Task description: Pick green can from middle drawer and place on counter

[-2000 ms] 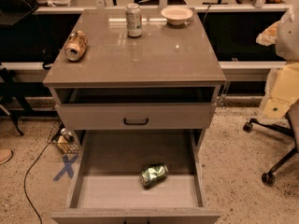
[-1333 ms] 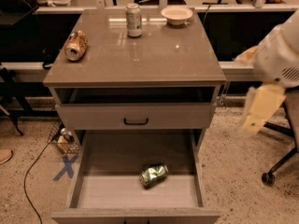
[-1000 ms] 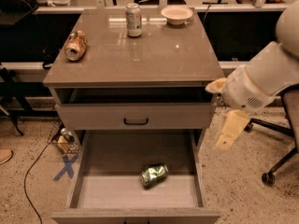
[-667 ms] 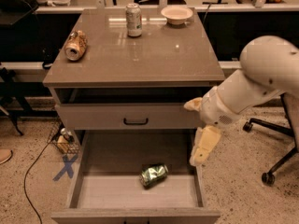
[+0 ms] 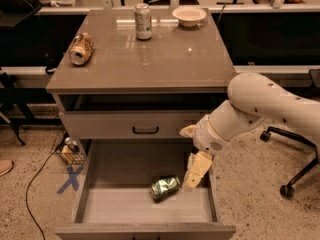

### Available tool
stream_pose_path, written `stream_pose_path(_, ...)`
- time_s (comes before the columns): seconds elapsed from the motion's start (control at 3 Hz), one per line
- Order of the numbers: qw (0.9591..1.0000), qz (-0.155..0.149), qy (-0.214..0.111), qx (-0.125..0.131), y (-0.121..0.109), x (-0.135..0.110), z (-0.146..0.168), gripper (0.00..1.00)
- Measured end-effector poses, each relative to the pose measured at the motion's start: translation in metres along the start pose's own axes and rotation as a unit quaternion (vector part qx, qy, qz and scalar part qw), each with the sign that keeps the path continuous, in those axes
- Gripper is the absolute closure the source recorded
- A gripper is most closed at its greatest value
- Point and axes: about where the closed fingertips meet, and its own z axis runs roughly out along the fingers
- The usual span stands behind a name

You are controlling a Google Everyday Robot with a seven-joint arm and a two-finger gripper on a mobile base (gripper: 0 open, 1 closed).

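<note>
The dented green can (image 5: 165, 187) lies on its side on the grey floor of the open middle drawer (image 5: 120, 206), right of centre. My gripper (image 5: 195, 170) hangs over the drawer's right side, just right of the can and slightly above it, not touching it. The white arm reaches in from the right. The counter (image 5: 165, 59) is the grey-brown top of the cabinet.
On the counter a tan-gold can (image 5: 81, 48) lies at the left, a silver-and-green can (image 5: 143, 21) stands at the back and a white bowl (image 5: 189, 15) sits at the back right. An office chair base (image 5: 295, 179) stands at the right. Cables and a small basket (image 5: 65, 149) lie at the left.
The arm has swung in from the far right and come down to the left; the gripper now hangs over the drawer next to the can. The can has not moved.
</note>
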Motion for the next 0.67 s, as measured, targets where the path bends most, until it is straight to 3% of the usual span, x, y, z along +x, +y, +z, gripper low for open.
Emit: stream_pose_path(0.67,0.9998,0.003,-0.020,-0.003,-0.028,0.037,0.060,0.00)
